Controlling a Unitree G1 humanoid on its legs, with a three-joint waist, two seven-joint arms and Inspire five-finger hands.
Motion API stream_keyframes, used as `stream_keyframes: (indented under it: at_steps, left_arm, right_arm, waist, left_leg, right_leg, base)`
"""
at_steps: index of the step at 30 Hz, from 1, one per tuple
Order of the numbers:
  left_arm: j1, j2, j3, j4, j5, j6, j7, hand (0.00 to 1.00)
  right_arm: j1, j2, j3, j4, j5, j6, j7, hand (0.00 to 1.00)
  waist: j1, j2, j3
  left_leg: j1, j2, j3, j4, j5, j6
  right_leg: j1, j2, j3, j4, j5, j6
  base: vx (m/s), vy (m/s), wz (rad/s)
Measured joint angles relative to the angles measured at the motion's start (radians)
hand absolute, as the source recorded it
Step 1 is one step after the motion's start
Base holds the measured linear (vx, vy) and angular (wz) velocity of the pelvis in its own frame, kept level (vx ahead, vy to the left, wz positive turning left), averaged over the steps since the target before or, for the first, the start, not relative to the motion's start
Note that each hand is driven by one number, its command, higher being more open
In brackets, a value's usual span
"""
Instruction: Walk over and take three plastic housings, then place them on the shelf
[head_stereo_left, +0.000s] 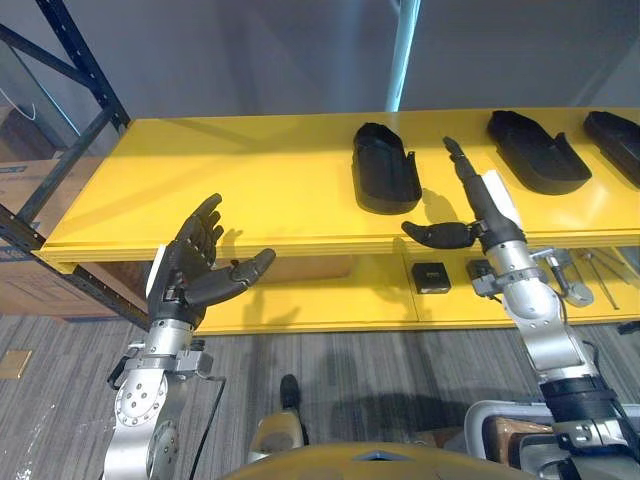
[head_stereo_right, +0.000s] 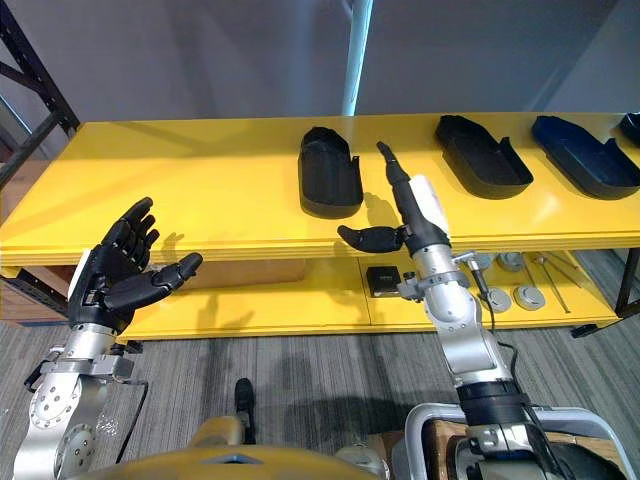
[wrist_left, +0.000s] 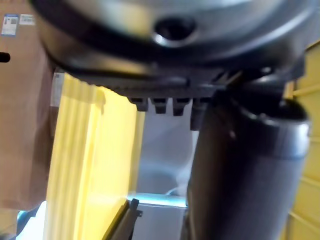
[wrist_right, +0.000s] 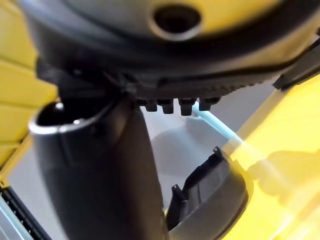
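Right hand (head_stereo_left: 482, 212), outstretched, just beside seemingly hollow black housing (head_stereo_left: 385, 168) on shelf (head_stereo_left: 250, 190)

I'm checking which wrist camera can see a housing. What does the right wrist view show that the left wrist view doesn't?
Right wrist view: a black plastic housing lying on the yellow shelf past the open right hand. Left wrist view: a brown cardboard box beside the shelf's edge, past the open left hand. Both: the yellow shelf, and a hand holding nothing.

Housings (head_stereo_left: 386, 168) side by side on shelf (head_stereo_left: 250, 190)
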Motion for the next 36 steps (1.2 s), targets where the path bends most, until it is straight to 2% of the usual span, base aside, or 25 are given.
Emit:
stream_keyframes:
  at_steps: [4, 9, 13, 17, 25, 31, 36]
  left_arm:
    - [-0.007, 0.000, 0.000, 0.026, -0.036, 0.000, -0.005, 1.00]
    - [-0.007, -0.010, -0.001, 0.026, -0.036, 0.000, -0.028, 1.00]
    - [-0.009, -0.032, -0.001, 0.026, -0.038, 0.000, -0.051, 1.00]
    - [-0.009, -0.032, -0.026, 0.026, -0.040, 0.000, -0.071, 1.00]
    - [-0.018, -0.032, -0.029, 0.026, -0.070, -0.003, -0.067, 1.00]
    - [-0.024, -0.032, -0.039, 0.026, -0.071, -0.014, -0.063, 1.00]
    - [-0.024, -0.032, -0.041, 0.026, -0.071, -0.016, -0.062, 1.00]
  right_arm:
    - [-0.077, 0.000, 0.015, 0.099, -0.003, -0.005, -0.010, 1.00]
    - [-0.160, 0.000, 0.048, 0.177, -0.042, -0.005, -0.012, 1.00]
    - [-0.260, -0.008, 0.062, 0.270, -0.090, -0.005, -0.012, 1.00]
    - [-0.307, -0.079, 0.121, 0.345, -0.126, -0.001, -0.013, 1.00]
    - [-0.449, -0.086, 0.157, 0.451, -0.155, 0.009, -0.062, 1.00]
    - [-0.502, -0.109, 0.174, 0.479, -0.177, 0.030, -0.134, 1.00]
    - [-0.523, -0.117, 0.177, 0.490, -0.176, 0.026, -0.163, 1.00]
  waist:
    - [0.020, 0.001, 0.024]
    - [0.024, 0.006, 0.033]
    - [0.030, 0.030, 0.059]
    - [0.050, 0.042, 0.080]
    - [0.047, 0.042, 0.122]
    - [0.050, 0.063, 0.144]
    - [0.051, 0.078, 0.157]
  left_leg:
    - [0.002, -0.002, -0.010, 0.000, 0.004, -0.001]
    - [0.004, -0.012, -0.038, 0.001, 0.007, -0.006]
    - [0.003, -0.016, -0.053, 0.001, 0.011, -0.007]
    - [-0.007, -0.023, -0.076, 0.001, 0.011, -0.008]
    - [-0.016, -0.034, -0.089, 0.002, 0.030, -0.006]
    - [-0.033, -0.040, -0.113, 0.002, 0.027, -0.010]
    - [-0.038, -0.043, -0.124, 0.001, 0.026, -0.010]
  right_leg:
    - [0.000, -0.005, -0.005, 0.019, -0.012, 0.000]
    - [0.002, -0.021, -0.029, 0.067, -0.045, 0.001]
    - [-0.005, -0.032, -0.039, 0.105, -0.065, -0.001]
    - [-0.014, -0.042, -0.052, 0.134, -0.085, -0.002]
    - [-0.043, -0.065, -0.051, 0.191, -0.114, 0.002]
    - [-0.058, -0.074, -0.067, 0.223, -0.136, -0.006]
    - [-0.059, -0.075, -0.077, 0.224, -0.137, -0.006]
  base:
    - [-0.01, -0.018, 0.04]
    - [-0.01, -0.038, 0.17]
    - [-0.03, -0.029, 0.09]
    - [-0.01, -0.032, 0.10]
    - [0.02, -0.031, 0.02]
    - [-0.01, -0.011, 0.09]
    - [0.02, -0.007, 0.04]
